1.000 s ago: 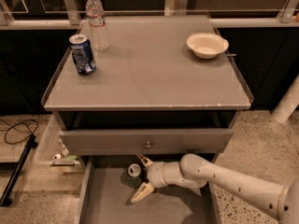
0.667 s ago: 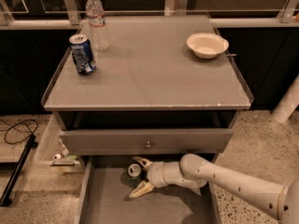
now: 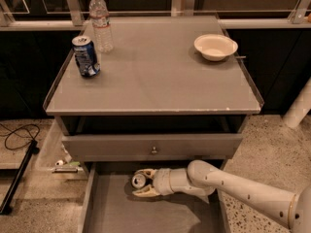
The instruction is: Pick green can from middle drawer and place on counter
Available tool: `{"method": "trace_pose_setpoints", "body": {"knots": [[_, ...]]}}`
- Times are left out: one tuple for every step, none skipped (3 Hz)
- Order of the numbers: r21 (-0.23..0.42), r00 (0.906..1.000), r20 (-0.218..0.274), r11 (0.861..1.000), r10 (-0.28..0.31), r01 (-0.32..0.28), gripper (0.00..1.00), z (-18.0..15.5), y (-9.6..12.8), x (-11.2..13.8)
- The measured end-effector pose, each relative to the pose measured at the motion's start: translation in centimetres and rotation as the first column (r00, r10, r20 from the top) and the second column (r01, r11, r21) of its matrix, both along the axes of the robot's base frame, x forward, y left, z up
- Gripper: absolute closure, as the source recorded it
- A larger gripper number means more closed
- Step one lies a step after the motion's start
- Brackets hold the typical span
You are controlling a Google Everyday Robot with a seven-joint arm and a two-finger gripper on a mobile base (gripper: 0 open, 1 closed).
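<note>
The green can (image 3: 138, 180) lies at the back of the open middle drawer (image 3: 107, 212); I see mostly its silver top, the dark body is in shadow. My gripper (image 3: 144, 182) reaches into the drawer from the right, low over the drawer bottom. It is partly open, with one finger (image 3: 147, 172) behind the can and the other (image 3: 144, 193) in front of it. The can rests on the drawer bottom. The counter (image 3: 155, 81) is the grey cabinet top above.
On the counter stand a blue can (image 3: 86, 56) and a clear water bottle (image 3: 100, 22) at the back left, and a white bowl (image 3: 215, 46) at the back right. A shut drawer front with a round knob (image 3: 154, 150) overhangs the can. A black cable (image 3: 19, 135) lies on the floor to the left.
My gripper has barely moved in the drawer, but its fingers, which already straddled the can, are now closing on it. The can has not moved.
</note>
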State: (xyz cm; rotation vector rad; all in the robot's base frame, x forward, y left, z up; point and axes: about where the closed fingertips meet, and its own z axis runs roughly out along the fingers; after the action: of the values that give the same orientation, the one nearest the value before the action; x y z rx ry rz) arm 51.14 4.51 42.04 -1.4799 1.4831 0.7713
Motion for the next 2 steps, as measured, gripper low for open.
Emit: {"method": "trace_pose_setpoints", "body": {"knots": [[0.0, 1.0, 0.0, 1.0, 0.0, 0.0, 0.88, 0.01, 0.0, -0.02], [0.008, 1.0, -0.004, 1.0, -0.001, 0.001, 1.0, 0.2, -0.08, -0.51]]}}
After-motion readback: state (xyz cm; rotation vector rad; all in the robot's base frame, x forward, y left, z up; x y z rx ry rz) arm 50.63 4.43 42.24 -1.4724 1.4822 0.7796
